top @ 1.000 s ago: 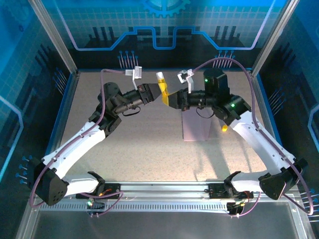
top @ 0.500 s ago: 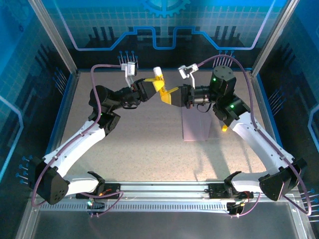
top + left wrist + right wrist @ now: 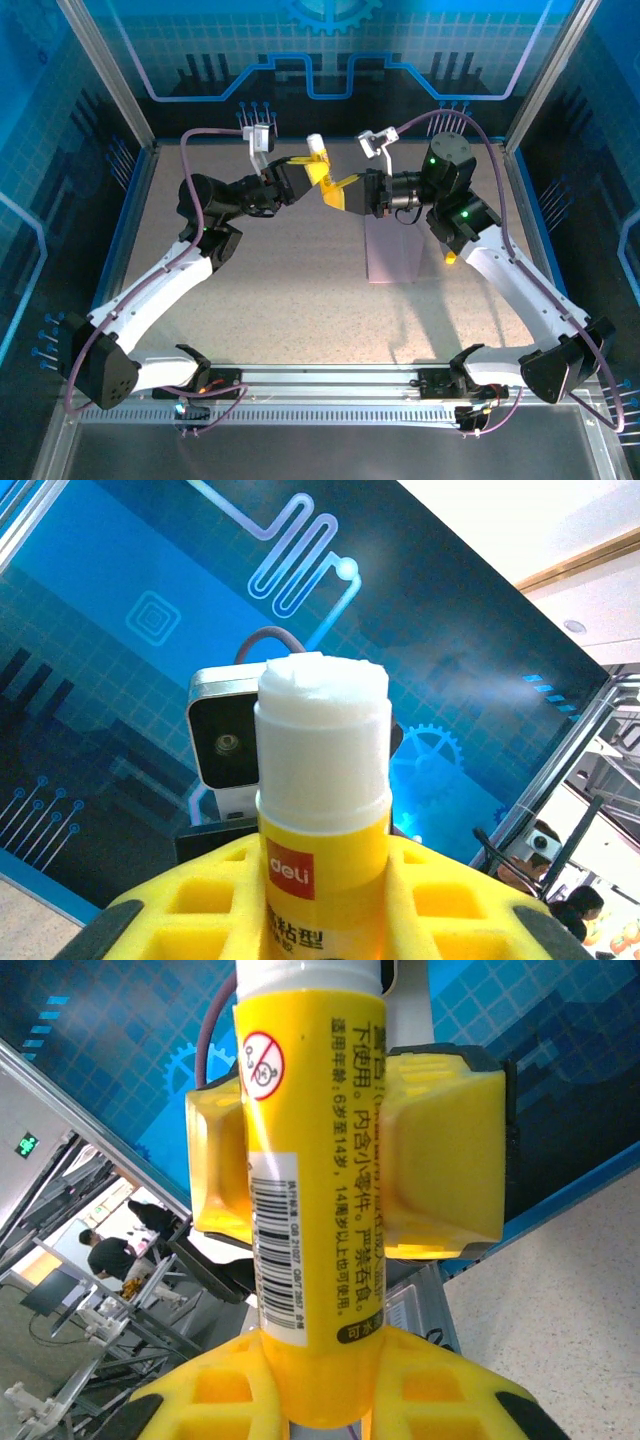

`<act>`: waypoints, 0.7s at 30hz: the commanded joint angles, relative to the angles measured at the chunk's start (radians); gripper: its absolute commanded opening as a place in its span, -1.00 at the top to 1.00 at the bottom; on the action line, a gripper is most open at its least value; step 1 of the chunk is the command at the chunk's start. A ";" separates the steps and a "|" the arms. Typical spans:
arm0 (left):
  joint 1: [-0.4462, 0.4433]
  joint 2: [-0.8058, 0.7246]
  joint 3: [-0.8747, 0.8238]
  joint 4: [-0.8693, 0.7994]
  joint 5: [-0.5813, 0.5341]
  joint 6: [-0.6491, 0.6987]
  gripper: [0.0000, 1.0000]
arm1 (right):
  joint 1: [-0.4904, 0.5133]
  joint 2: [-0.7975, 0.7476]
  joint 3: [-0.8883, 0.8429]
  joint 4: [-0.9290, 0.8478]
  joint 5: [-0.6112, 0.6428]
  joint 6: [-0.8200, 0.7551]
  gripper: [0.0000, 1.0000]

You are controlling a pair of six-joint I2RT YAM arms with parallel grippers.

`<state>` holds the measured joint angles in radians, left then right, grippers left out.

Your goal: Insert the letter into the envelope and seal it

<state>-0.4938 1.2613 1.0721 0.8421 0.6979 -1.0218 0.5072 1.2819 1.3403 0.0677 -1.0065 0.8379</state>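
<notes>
A yellow glue stick [image 3: 318,166] is held in the air above the back of the table, between both grippers. My left gripper [image 3: 304,174] is shut on its upper body, and my right gripper [image 3: 338,190] is shut on its lower end. In the left wrist view the glue stick [image 3: 322,780] rises between my yellow pads [image 3: 200,900], its white top bare. The right wrist view shows the barcode side of the glue stick [image 3: 305,1160] and the left gripper's pads [image 3: 450,1160] clamped round it. The pale pink envelope [image 3: 394,256] lies flat under the right arm. The tan letter is out of view.
A small yellow piece [image 3: 450,258] lies just right of the envelope. Blue walls and metal posts [image 3: 110,80] fence the table on three sides. The right wrist camera [image 3: 225,745] faces me from just behind the glue stick.
Over the last second both grippers lifted and turned the glue stick, so its white end now points up and back. The left forearm swung up; almost nothing moved in the last half second.
</notes>
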 commanded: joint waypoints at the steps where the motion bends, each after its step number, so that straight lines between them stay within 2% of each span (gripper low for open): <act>1: 0.004 0.008 -0.038 -0.026 0.133 0.017 1.00 | -0.024 -0.039 0.040 -0.031 0.135 -0.070 0.70; 4: 0.021 0.008 -0.044 -0.020 0.119 0.009 1.00 | -0.023 -0.054 0.033 -0.083 0.170 -0.107 0.60; 9: 0.042 0.011 -0.043 -0.025 0.110 0.006 1.00 | -0.021 -0.078 0.023 -0.176 0.216 -0.161 0.31; 13: 0.074 -0.002 -0.070 -0.094 0.016 0.025 1.00 | -0.011 -0.112 0.016 -0.304 0.327 -0.239 0.12; 16: 0.105 -0.009 -0.119 -0.077 -0.080 0.001 1.00 | 0.003 -0.150 -0.026 -0.344 0.457 -0.257 -0.21; 18: 0.111 -0.018 -0.145 -0.077 -0.148 0.006 1.00 | 0.007 -0.176 -0.086 -0.303 0.526 -0.231 -0.54; 21: 0.110 -0.026 -0.163 -0.109 -0.236 0.014 1.00 | 0.016 -0.200 -0.153 -0.258 0.633 -0.198 -0.73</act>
<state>-0.3859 1.2758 0.9222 0.7353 0.5812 -1.0199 0.5087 1.0920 1.2423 -0.2035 -0.5323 0.6312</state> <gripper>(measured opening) 0.229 0.849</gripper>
